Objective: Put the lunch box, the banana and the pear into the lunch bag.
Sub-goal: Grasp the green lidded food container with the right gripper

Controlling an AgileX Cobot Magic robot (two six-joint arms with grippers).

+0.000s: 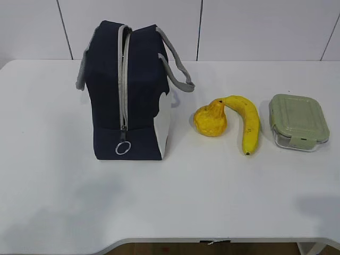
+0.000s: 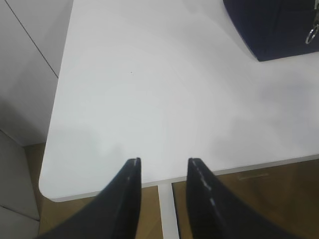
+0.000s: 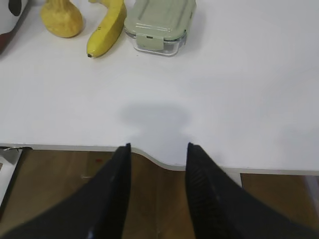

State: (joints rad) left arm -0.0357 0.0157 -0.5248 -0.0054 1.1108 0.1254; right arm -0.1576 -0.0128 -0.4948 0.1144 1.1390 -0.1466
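Note:
The navy lunch bag [image 1: 130,90] stands upright at the table's left, its grey zipper open with the ring pull [image 1: 122,149] hanging low. To its right lie the lumpy yellow pear [image 1: 210,120], the curved banana [image 1: 247,122] and the lunch box [image 1: 298,121] with a sage-green lid. The pear's neck touches the banana. My left gripper [image 2: 164,162] hangs open and empty over the table's front left edge; a corner of the lunch bag [image 2: 271,27] shows at upper right. My right gripper [image 3: 158,147] is open and empty over the front edge, well short of the pear [image 3: 61,19], banana [image 3: 107,27] and lunch box [image 3: 159,22].
The white table [image 1: 175,202] has a notch in its front edge near my right gripper. A white wall rises behind the table. Wooden floor shows below the table edge in both wrist views. Neither arm appears in the exterior view.

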